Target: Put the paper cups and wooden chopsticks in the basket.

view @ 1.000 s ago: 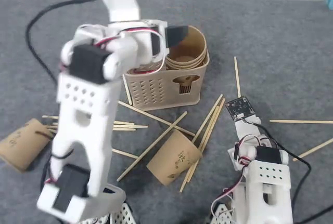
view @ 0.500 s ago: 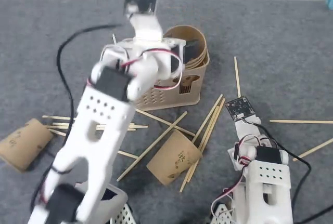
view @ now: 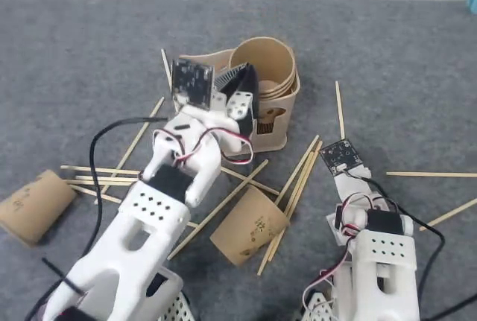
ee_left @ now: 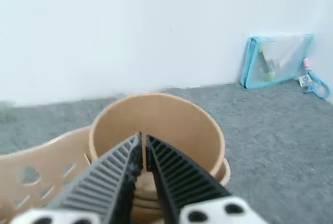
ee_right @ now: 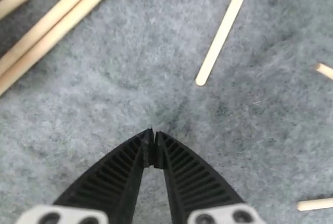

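Left gripper point(ee_left: 141, 140): jaws pressed together, nothing btwn them, hanging just above the stacked cups point(ee_left: 156, 122), which sit upright in one end of the basket point(view: 270, 133). Right gripper point(ee_right: 154, 134): closed up too, empty, low over the grey carpet point(ee_right: 119, 83), w/ a loose chopstick point(ee_right: 223, 29) near the tips but not touched.

Done so far, judging by what lies where: a few paper cups nested inside the basket; exact count hard to tell. Also one thin stick point(view: 166, 62) poking up at the basket's far corner on the side away from the stack; can't tell if inside or just behind.

Left to do, by my reckoning: most of the job.
- Tipped cup point(view: 247, 226) on its side on the carpet in front of the basket, resting across sticks.
- Second cup point(view: 33, 205) on its side, well apart from the basket, near the high view's left edge.
- Scattered chopsticks point(view: 298, 176) nearly all out on the carpet: a bunch just beside the tipped cup, a few flat ones near the second cup, single ones further out past the basket on the right gripper's side.

Roughly: cups partly in, chopsticks barely started, if at all. Neither gripper carrying anything atm, so next pick not yet begun.
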`<state>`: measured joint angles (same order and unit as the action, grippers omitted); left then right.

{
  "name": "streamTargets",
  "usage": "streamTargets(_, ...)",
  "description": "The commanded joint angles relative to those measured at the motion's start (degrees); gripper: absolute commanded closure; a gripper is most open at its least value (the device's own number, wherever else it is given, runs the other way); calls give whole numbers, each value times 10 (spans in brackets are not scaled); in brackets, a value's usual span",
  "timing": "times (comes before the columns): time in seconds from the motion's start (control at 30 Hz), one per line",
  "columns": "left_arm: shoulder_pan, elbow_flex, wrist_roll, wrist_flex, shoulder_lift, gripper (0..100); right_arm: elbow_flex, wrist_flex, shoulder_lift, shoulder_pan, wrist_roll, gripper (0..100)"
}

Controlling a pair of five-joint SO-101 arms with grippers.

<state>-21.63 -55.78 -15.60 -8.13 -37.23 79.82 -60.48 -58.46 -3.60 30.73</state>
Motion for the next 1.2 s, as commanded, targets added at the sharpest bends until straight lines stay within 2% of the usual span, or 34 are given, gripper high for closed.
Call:
streamTargets(0.0, -5, -26, -11, 47, -18, 987, -5, -2, -12, -3, 10, 991)
streamTargets(0.37, -6, -61, -11, 46, -17, 987, -5, -2, -12, -2, 10, 991)
streamTargets(0.57, -33, -94, -10, 46, -17, 987, -5, -2, -12, -2, 10, 991)
streamTargets(0.7, -33, -71, -10, 47, -23, 985, -5, -2, -12, -2, 10, 991)
streamTargets(0.77, -10, -40, -10, 38, -23, 984, -5, -2, -12, -4, 10, 991)
streamTargets(0.93, 55, 93, -12, -55, -24, 984, -5, -2, -12, -5, 10, 991)
streamTargets(1.17, 114, 266, -12, -253, -42, 984, -5, -2, -12, -6, 10, 991)
